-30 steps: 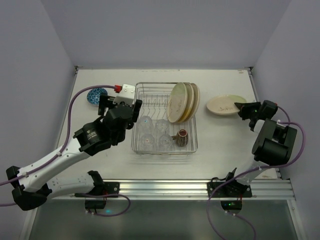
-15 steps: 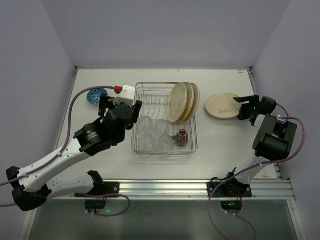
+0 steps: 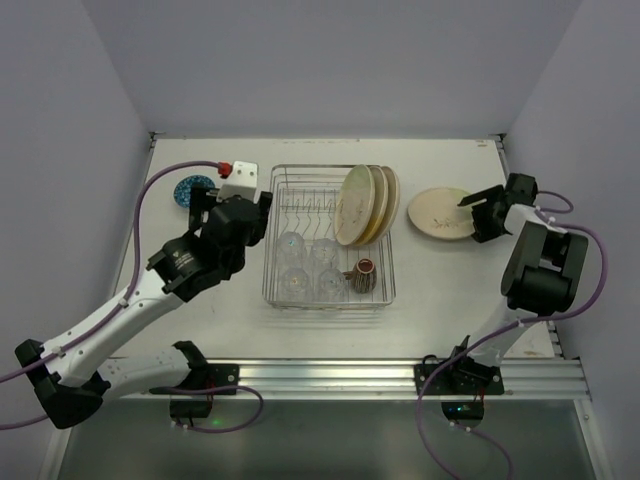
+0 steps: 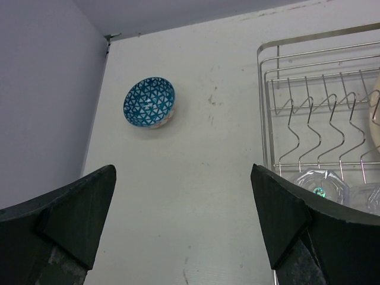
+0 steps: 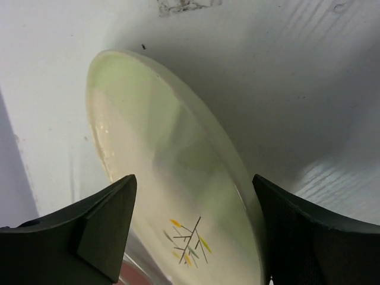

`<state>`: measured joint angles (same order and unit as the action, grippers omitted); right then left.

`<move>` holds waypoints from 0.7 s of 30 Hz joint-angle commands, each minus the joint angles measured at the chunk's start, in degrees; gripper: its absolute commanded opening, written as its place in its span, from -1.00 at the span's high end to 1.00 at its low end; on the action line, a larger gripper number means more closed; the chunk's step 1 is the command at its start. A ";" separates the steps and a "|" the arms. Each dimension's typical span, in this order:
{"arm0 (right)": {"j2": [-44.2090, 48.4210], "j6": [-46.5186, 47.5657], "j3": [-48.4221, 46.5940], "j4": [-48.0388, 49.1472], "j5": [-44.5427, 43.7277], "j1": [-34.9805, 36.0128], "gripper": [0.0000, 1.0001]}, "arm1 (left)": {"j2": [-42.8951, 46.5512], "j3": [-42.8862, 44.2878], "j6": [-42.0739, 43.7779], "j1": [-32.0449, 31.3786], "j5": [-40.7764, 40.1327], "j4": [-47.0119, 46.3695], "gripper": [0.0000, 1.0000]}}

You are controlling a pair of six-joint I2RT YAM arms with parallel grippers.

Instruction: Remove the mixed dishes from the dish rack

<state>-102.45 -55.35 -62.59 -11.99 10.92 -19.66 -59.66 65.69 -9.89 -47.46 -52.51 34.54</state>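
Left fingers (image 4: 77, 208) spread wide, empty, above surface (image 4: 219, 136) beside dish rack (image 3: 330, 304) holding glasses (image 3: 292, 280), mug (image 3: 362, 275), upright plates (image 3: 358, 205). Right fingers (image 5: 101, 225) parted wide at rim of flat plate (image 5: 178, 148) right of rack. Blue bowl (image 4: 149, 102) far left.

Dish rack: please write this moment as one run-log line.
left gripper: open, empty, left of rack | right gripper: open at plate on table | bowl: on table | in rack: three plates, four glasses, mug
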 commanded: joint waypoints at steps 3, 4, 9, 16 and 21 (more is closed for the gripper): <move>-1.78 3.24 -6.14 -7.69 -7.75 1.82 -0.61 | -0.28 1.54 -2.94 2.46 2.94 0.96 -1.00; -1.70 3.23 -6.14 -7.70 -7.93 1.91 -0.61 | -0.46 1.55 -3.12 2.72 2.94 1.40 -1.00; -3.10 4.20 -10.17 -14.00 -10.38 2.43 -0.64 | -1.42 2.86 -5.84 7.90 5.04 2.72 -1.00; 4.00 6.74 -8.78 -14.38 -13.19 2.96 -0.80 | -2.22 3.13 -8.74 16.26 10.50 3.33 -1.00; 17.35 14.12 -7.56 -13.95 -14.43 8.13 -0.98 | -1.34 2.34 -13.57 19.42 10.15 4.39 -1.00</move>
<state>-96.73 -47.22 -70.24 -26.74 -0.91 -15.27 -61.93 66.43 -18.41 -29.58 -42.70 38.39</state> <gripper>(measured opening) 0.987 0.997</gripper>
